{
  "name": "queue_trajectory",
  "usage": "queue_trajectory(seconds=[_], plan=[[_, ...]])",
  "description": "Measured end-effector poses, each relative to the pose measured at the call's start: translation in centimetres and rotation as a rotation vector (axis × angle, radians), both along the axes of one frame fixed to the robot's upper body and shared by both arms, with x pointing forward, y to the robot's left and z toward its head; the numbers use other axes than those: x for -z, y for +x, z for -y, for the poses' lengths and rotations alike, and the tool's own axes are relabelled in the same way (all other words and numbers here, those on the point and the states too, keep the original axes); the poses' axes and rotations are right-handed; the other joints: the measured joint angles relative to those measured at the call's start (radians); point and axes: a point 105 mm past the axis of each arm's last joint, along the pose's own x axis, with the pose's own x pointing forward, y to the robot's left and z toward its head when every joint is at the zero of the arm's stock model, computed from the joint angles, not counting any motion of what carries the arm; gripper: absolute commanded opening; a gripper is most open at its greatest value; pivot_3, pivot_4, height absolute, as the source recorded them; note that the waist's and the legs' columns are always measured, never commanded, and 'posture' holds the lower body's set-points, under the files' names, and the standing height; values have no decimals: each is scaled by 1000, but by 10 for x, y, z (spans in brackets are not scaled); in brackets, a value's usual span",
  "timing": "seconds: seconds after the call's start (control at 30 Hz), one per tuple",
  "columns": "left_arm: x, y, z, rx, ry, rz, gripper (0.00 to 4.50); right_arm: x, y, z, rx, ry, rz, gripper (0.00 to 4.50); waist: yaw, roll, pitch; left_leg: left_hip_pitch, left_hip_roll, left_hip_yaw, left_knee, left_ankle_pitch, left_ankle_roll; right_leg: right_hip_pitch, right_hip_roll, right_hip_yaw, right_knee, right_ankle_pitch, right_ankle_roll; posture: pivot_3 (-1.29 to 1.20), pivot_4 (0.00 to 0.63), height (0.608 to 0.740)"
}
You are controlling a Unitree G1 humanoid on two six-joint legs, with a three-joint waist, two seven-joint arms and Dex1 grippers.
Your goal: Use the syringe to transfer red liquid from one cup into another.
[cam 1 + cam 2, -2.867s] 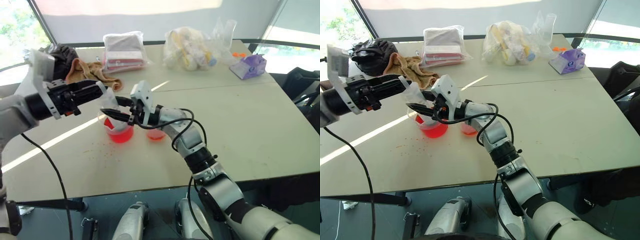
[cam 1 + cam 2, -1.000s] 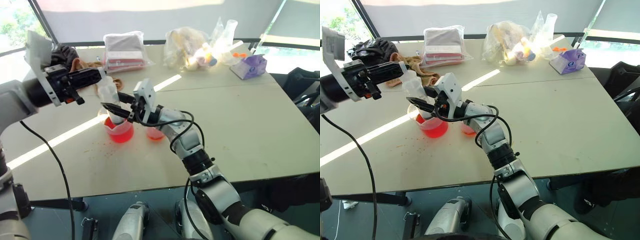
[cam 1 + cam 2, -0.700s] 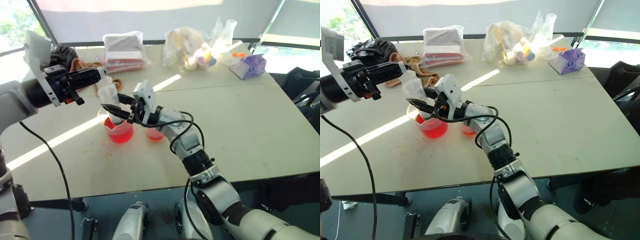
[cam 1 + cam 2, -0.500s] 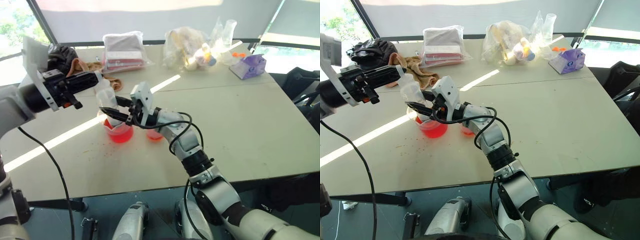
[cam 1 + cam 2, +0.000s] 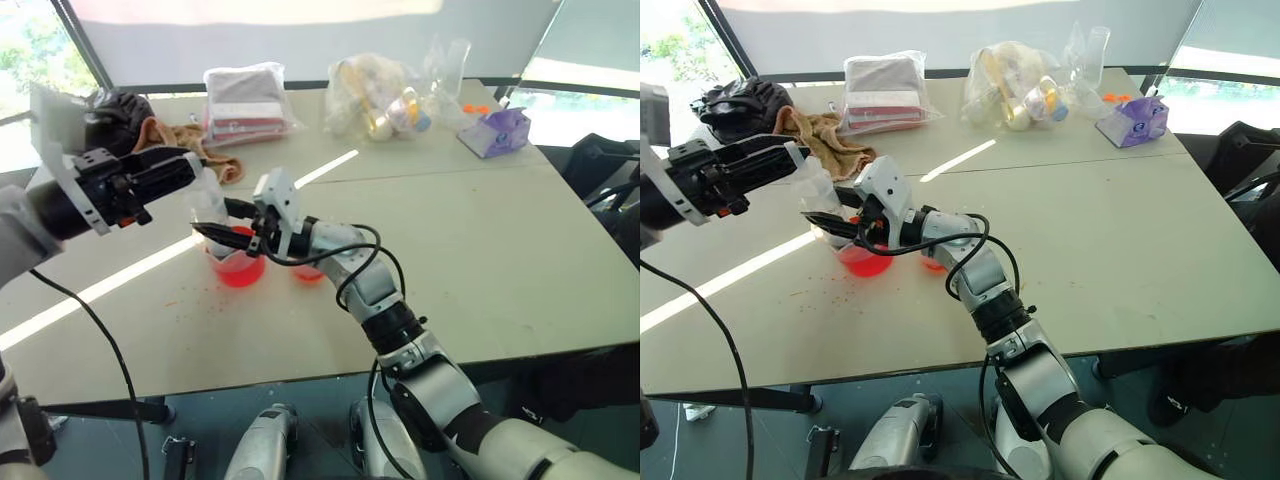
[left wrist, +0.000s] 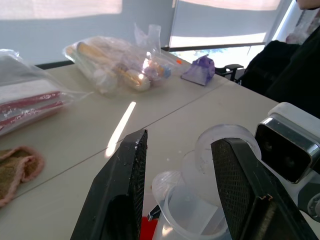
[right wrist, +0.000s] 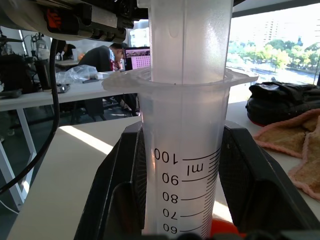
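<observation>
My right gripper is clamped on the thick barrel of the large clear plastic syringe, one black finger on each side, just under the barrel's flange. My left gripper stands wide, its two black fingers spread near the syringe's white plunger head without touching it.

Directly below my right fingers sits the wider clear plastic beaker cup, and the syringe leans up out of it toward my left gripper. The bright translucent red liquid fills the bottom of that cup. Just beside it, under my right wrist, stands the smaller, narrower clear cup, tinted paler orange-red. Small red specks dot the pale table near the cups.

Beyond my left gripper lie a tan towel, a black bag and clear plastic bags of supplies.

The barrel looks clear and milky, its printed marks running up to one hundred.
</observation>
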Motion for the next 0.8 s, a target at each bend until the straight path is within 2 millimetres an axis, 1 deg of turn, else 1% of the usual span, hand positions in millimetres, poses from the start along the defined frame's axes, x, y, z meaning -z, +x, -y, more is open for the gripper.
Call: queue_trajectory(seconds=[0.07,0.2,0.27,0.3,0.33,0.4,0.47,0.63,0.8], plan=[[1,-3,-4,-12,-7,-4,2042,0,-2,-2,-7,-7,2,1430,1,0,0,0,0,0,0,0,0,0,0,0,0,0,0,0,150,734],[11,-15,-24,-83,5,-33,2042,3,-3,-4,-18,-27,-15,1430,-2,0,0,0,0,1,-1,0,0,0,0,1,0,0,0,0,150,734],[15,-20,-31,-110,10,-41,2042,1,0,-2,-7,-24,-22,1430,1,0,0,0,1,0,-1,0,0,0,0,0,-1,0,0,0,150,734],[19,-23,-34,-127,20,-56,2042,-3,1,-2,-4,-14,-21,1430,2,0,0,0,1,0,-1,0,0,0,0,0,-1,0,-1,0,150,734],[23,-25,-36,-135,28,-70,2042,-8,2,-1,0,-5,-14,1430,3,0,0,0,1,0,-1,0,0,0,0,0,-1,0,-1,0,150,734],[30,-29,-38,-146,33,-96,2042,-25,5,0,6,29,11,1430,4,0,0,1,1,0,-1,0,0,0,0,0,-1,0,-1,0,150,734],[33,-30,-38,-151,34,-105,2042,-33,4,0,2,47,26,1430,4,0,0,1,1,0,-1,0,0,1,0,0,-1,0,-1,0,150,734],[33,-33,-39,-162,35,-100,2042,-33,5,1,9,51,22,1430,2,0,0,1,1,0,-1,0,0,0,0,0,-1,0,-1,0,150,734],[28,-38,-43,-171,20,-86,2042,-34,7,2,21,55,21,1430,1,0,0,1,1,0,-2,0,0,0,0,0,-1,0,-1,0,150,734]])
